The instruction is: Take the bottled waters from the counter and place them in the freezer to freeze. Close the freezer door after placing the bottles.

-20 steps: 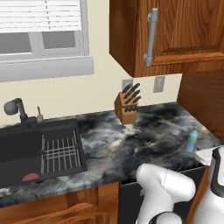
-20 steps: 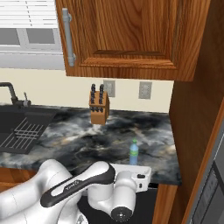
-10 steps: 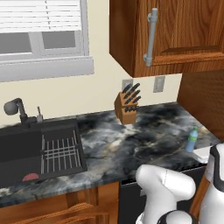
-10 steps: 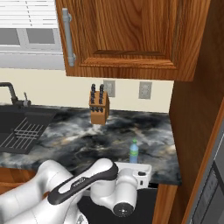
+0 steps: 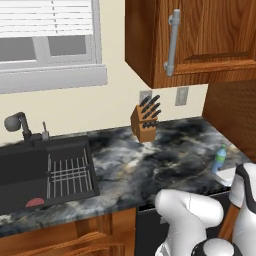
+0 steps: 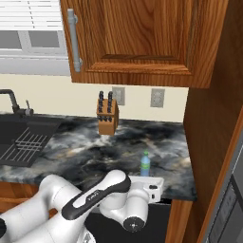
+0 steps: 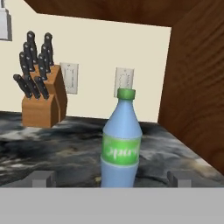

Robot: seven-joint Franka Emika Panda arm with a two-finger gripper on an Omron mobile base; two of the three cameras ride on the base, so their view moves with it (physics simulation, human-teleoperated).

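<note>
Bottle (image 7: 121, 140) upright on counter (image 7: 52, 148), knife block (image 7: 40, 103) at 10 o'clock; claw (image 7: 111, 178) wide open, empty, short of the bottle.

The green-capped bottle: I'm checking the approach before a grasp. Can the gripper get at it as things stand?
Probably yes. The green-capped bottle stands upright on the counter, centred ahead of the open gripper, nothing between them.

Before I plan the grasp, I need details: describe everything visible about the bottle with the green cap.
The bottle is slim, translucent blue plastic with a green cap and a green label band bearing pale lettering. It stands upright on the dark marbled counter, near its right end by the brown wooden side wall. Nothing touches it. The open gripper faces it.
</note>
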